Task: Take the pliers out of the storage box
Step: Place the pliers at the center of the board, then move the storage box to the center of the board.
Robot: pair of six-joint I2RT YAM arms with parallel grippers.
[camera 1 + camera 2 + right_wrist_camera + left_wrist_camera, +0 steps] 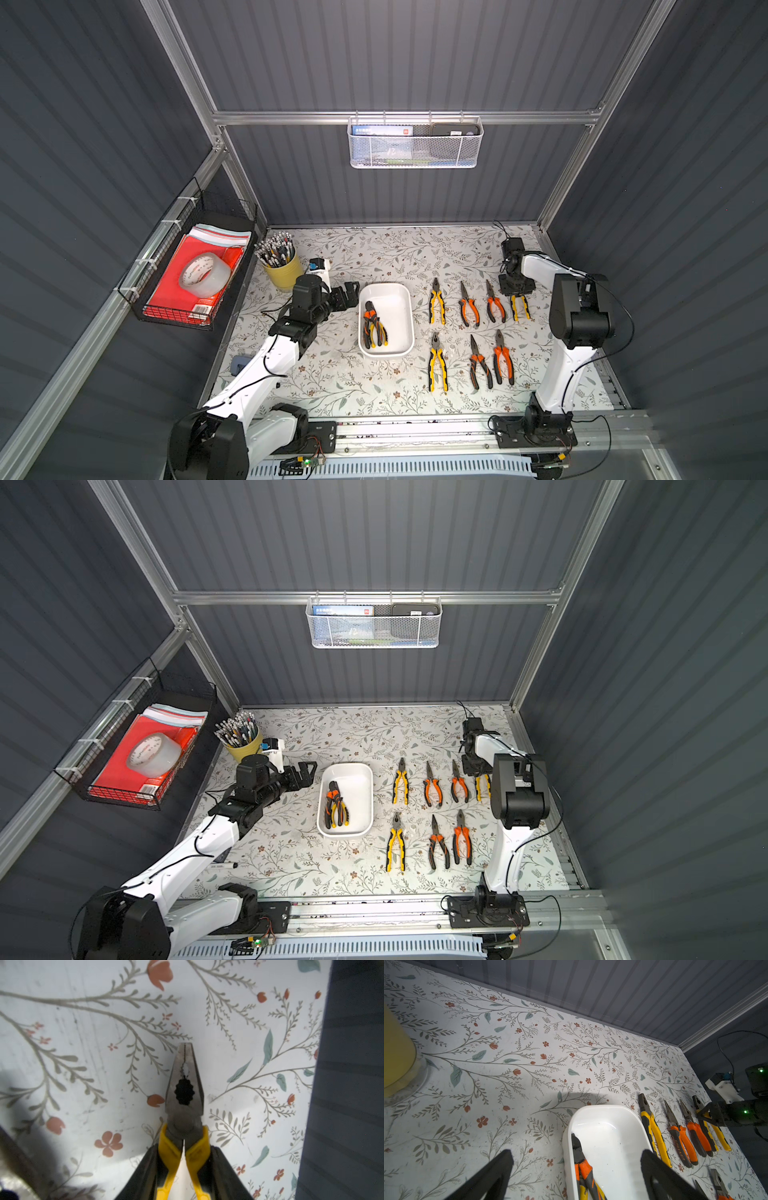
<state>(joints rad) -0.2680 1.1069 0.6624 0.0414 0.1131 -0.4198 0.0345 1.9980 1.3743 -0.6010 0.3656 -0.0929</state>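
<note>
Six pliers laid on table; seventh, yellow pliers, clamped by handles in right gripper. Two left in box. Left gripper wide open, empty.

Nine pliers, one storage box, two baskets.
Seven pliers lie on the desk in two rows, four in the far row and three in the near row; two more lie in the white storage box. By handle colour, five look orange-and-black and four yellow-and-black, though the pair in the box overlap and are hard to separate. There is one yellow cup packed with pens too many to count, one roll of clear tape, one black wire basket, one white mesh basket and two robot arms.
</note>
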